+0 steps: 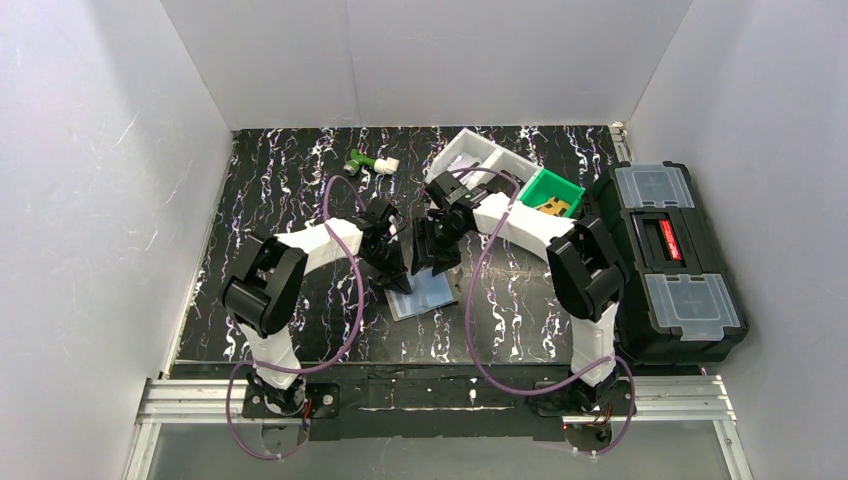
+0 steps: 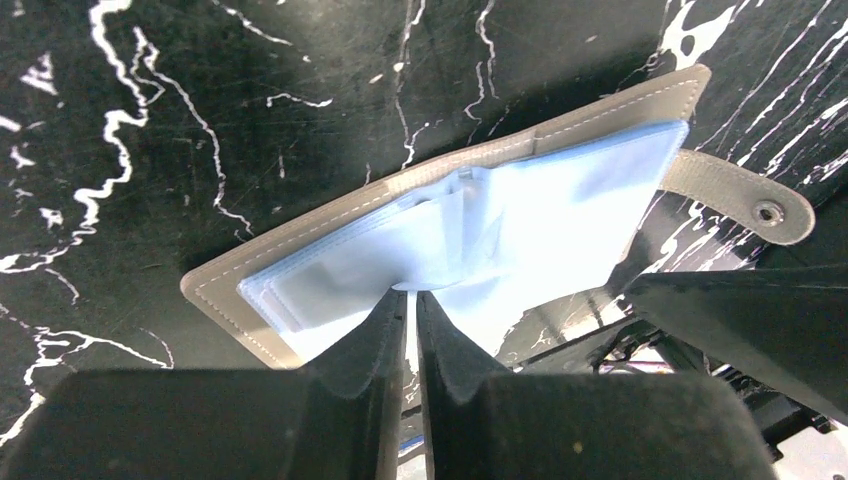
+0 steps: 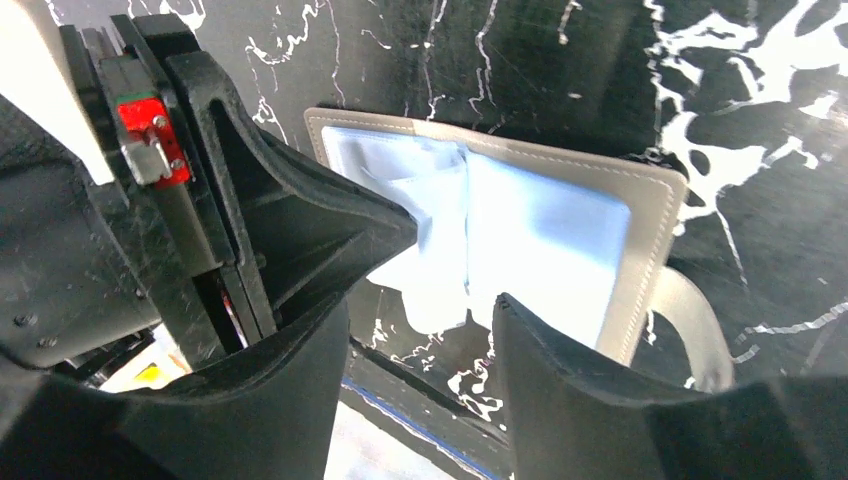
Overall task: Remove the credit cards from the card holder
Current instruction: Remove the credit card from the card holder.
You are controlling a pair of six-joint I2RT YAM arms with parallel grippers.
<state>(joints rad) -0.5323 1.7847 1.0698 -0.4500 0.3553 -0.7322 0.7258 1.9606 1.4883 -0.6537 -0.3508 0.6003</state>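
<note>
The card holder (image 1: 425,296) lies open on the black marbled table, grey-edged with pale silvery-blue sleeves (image 2: 560,210); its snap strap (image 2: 745,197) sticks out to one side. My left gripper (image 2: 411,295) is shut on the thin near edge of a pale blue sleeve of the holder. I cannot tell whether a card is in that pinch. My right gripper (image 3: 420,305) is open, just above the holder's (image 3: 545,235) near edge, close beside the left gripper (image 3: 300,220). No credit card shows clearly; they are hidden in the sleeves.
A white bin (image 1: 478,156) and a green bin (image 1: 553,192) stand at the back right. A black toolbox (image 1: 665,262) lines the right edge. A small green and white object (image 1: 368,162) lies at the back. White walls enclose the table.
</note>
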